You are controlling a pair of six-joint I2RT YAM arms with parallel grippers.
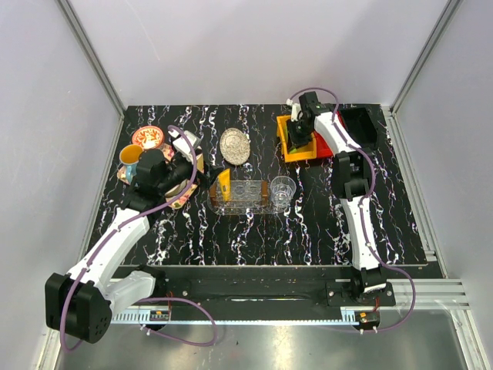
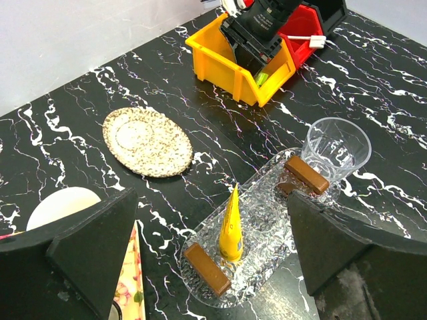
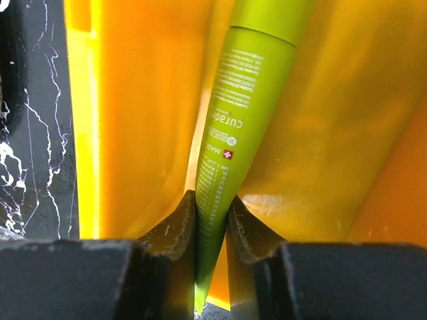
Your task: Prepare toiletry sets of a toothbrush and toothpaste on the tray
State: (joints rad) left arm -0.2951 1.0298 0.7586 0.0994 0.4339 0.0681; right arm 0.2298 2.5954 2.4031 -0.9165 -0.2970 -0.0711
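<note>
Toothpaste showed in two places from overhead. The orange-yellow toothpaste (image 1: 224, 185) rested on the left part of the clear tray (image 1: 258, 206) at mid-table, with a clear cup (image 1: 283, 191) just beside the tray's right end. The left gripper (image 1: 191, 158) hung just left of the tray. The right gripper (image 1: 296, 137) reached down into the yellow bin (image 1: 302, 154) on the far side.

From the left wrist, that gripper's fingers (image 2: 93, 247) stood wide apart with nothing between them, above the near side of the tray. The orange-yellow tube stood upright on the textured surface between two brown bars (image 2: 207, 269) (one towards each end). Farther off, the toothbrush (image 2: 303, 39) lay at the red bin (image 2: 303, 20), which stood against the yellow one.

From the right wrist, the jaws were pinched tight on the flat end of the lime green toothpaste (image 3: 247, 100). The tube leaned along the yellow bin's inner wall.
</note>
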